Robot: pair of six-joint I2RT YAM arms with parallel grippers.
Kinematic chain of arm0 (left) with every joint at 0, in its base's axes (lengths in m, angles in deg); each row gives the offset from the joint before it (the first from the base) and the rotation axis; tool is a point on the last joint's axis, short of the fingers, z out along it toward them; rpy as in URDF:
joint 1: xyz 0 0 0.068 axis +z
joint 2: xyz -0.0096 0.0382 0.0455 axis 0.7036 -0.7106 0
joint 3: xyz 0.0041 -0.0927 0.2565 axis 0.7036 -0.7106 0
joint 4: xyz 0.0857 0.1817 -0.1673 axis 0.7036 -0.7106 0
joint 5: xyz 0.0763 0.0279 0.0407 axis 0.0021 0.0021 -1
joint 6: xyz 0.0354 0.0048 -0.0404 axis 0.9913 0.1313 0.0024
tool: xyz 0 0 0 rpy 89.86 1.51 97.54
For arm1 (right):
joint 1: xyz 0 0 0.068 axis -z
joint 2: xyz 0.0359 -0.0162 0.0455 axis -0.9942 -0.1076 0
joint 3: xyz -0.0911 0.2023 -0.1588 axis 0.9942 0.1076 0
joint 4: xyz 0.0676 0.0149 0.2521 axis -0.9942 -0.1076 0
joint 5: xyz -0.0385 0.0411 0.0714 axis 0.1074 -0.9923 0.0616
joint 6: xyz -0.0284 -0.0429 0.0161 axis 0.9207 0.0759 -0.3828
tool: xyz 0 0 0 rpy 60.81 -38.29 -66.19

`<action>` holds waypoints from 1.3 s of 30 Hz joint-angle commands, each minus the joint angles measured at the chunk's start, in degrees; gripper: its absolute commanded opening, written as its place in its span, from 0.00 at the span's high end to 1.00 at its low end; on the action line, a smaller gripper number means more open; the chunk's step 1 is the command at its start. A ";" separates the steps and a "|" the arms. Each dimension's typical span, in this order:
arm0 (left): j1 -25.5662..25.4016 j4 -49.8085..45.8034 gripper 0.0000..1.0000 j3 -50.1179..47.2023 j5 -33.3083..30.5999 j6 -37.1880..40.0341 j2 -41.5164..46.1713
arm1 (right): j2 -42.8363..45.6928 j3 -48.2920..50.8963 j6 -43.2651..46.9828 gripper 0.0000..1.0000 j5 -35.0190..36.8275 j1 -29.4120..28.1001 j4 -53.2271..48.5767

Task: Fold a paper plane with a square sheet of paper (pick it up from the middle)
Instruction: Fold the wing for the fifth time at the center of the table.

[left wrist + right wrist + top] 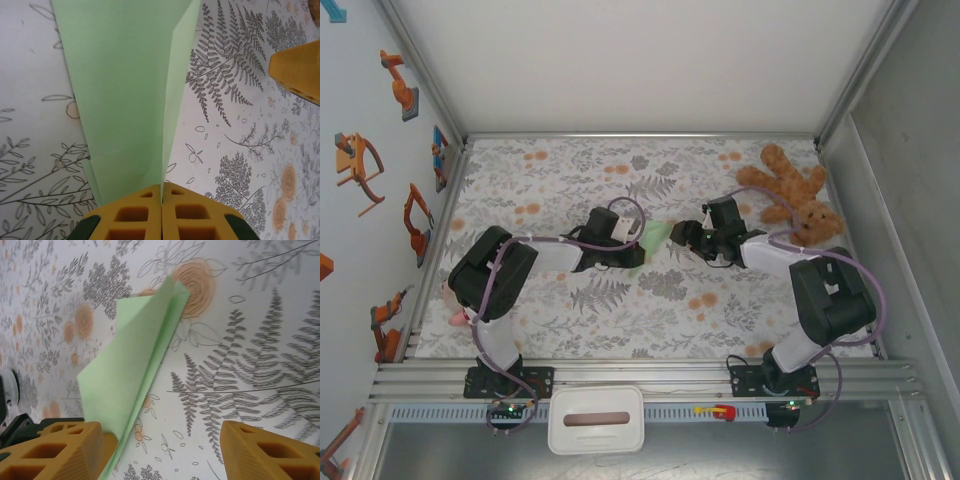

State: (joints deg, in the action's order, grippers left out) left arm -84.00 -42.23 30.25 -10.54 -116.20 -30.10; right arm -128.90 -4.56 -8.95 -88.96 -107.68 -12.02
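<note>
The pale mint-green sheet is folded into a slim, pointed paper plane (656, 237) near the middle of the flowered table. In the left wrist view the paper plane (125, 90) stretches away from my left gripper (162, 188), whose yellow pads are shut on its near end at the central crease. My left gripper (638, 246) comes at it from the left. My right gripper (683, 237) faces it from the right and stands open. In the right wrist view the paper plane (132, 370) lies beside the left finger of the right gripper (162, 440), with bare cloth between the fingers.
A brown teddy bear (798, 194) lies at the back right corner. A white lidded box (596, 420) sits below the table's near rail (640, 372). Walls close in the left, back and right sides. A pink item (454, 318) lies by the left arm's base.
</note>
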 commanded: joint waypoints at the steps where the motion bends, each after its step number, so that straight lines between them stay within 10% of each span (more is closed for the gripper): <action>1: 0.40 1.84 0.92 0.27 3.33 -4.22 -1.04 | -1.99 -2.35 3.95 0.38 0.34 -1.75 -0.09; 39: 1.54 7.55 0.85 -2.85 4.50 -8.84 -4.88 | -19.39 -16.76 8.13 0.38 4.33 -6.02 -11.95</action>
State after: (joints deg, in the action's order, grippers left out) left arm -82.87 -34.93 28.61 -5.77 -124.68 -33.29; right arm -144.31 -20.36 -1.12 -87.80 -112.79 -23.30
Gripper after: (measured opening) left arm 0.152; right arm 0.618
